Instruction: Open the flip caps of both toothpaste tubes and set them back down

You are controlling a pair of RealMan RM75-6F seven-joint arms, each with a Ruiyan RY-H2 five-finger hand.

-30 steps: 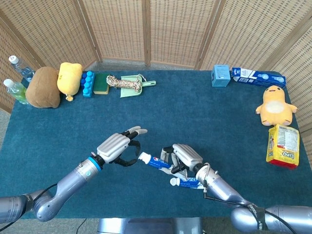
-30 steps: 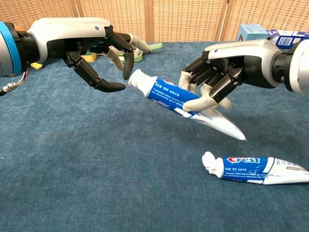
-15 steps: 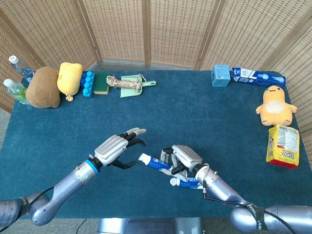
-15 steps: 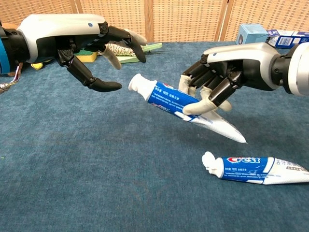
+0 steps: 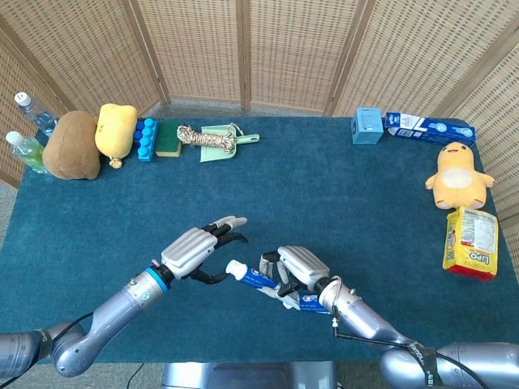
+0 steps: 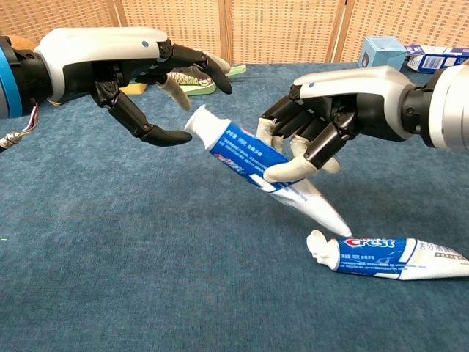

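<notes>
My right hand [image 6: 322, 125] [image 5: 298, 266] holds a blue and white toothpaste tube [image 6: 249, 156] [image 5: 253, 278] in the air above the blue cloth, its white cap end [image 6: 197, 120] pointing left. My left hand [image 6: 139, 73] [image 5: 199, 247] hovers just left of that cap with fingers spread, holding nothing; the thumb tip lies close below the cap, apart from it. A second tube [image 6: 388, 257] lies flat on the cloth at the right, its white cap [image 6: 322, 248] pointing left. In the head view this tube [image 5: 308, 301] is mostly hidden under my right hand.
Along the back edge lie a brown plush [image 5: 73, 146], yellow plush [image 5: 115, 130], blue block [image 5: 145, 138], sponge [image 5: 169, 138], rope and dustpan [image 5: 215, 138]. A blue box [image 5: 366, 126], toothbrush pack [image 5: 428, 127], yellow duck toy [image 5: 458, 174] and snack bag [image 5: 471, 241] sit at the right.
My right hand has carried the held tube leftward and slightly lower, toward my left hand. The left hand's fingers have opened wider near the cap end. The lying tube has not moved.
</notes>
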